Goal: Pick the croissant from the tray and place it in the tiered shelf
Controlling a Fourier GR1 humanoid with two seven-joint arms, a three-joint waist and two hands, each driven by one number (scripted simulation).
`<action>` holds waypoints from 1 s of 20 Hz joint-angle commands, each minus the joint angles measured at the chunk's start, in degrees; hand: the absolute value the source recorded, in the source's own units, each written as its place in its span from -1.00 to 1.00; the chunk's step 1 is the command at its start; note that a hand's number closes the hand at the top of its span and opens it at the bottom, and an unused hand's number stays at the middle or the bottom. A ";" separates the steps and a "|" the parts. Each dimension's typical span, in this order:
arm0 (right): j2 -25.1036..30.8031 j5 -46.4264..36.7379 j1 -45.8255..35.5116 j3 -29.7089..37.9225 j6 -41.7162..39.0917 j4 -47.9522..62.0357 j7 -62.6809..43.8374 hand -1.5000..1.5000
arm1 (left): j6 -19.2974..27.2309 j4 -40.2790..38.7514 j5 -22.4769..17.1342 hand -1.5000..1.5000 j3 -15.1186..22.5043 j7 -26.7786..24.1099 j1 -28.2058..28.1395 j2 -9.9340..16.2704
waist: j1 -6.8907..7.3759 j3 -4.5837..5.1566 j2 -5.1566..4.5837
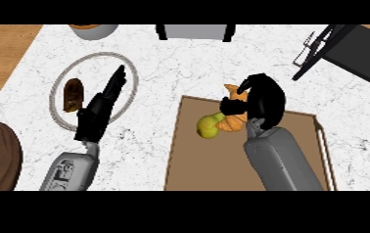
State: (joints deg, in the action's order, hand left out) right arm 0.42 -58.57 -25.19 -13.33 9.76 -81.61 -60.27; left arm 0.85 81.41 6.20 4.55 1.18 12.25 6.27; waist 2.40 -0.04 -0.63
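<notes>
The croissant [233,122], golden orange, lies at the far end of the brown tray [189,168]. My right hand [262,100] is curled over it, thumb and fingers round its upper part, hiding much of it. A yellow-green fruit [209,126] touches the croissant's left side on the tray. The black tiered shelf [339,48] stands at the far right corner of the counter, partly cut off. My left hand [104,104] rests open, fingers straight, over the round plate [92,59] at the left.
A dark brown bread piece [73,95] lies on the plate's left part. A grey box [195,31] and a bowl [94,30] stand at the far edge. A dark round object [7,156] shows at the left edge.
</notes>
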 commanded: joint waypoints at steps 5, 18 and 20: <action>-0.40 -5.64 -15.67 2.50 12.27 4.93 -7.85 1.00 | -0.92 0.60 -0.51 0.00 -0.34 -0.35 -1.29 0.32 | -1.12 0.07 0.61; 0.26 -26.37 -29.50 10.69 3.79 6.24 -16.05 1.00 | -1.55 2.12 -1.62 0.00 -3.02 1.91 -1.05 2.08 | -1.95 0.10 0.70; 2.04 -26.09 -31.35 12.68 -2.50 0.92 -15.36 1.00 | 0.69 -1.58 0.11 0.00 -2.26 -1.87 -1.41 -0.04 | -2.93 0.13 0.84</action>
State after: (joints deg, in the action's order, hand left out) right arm 1.71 -80.98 -51.67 -3.18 13.54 -78.60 -66.32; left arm 0.82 82.62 5.94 3.08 1.59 10.16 6.62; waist 0.05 0.06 0.21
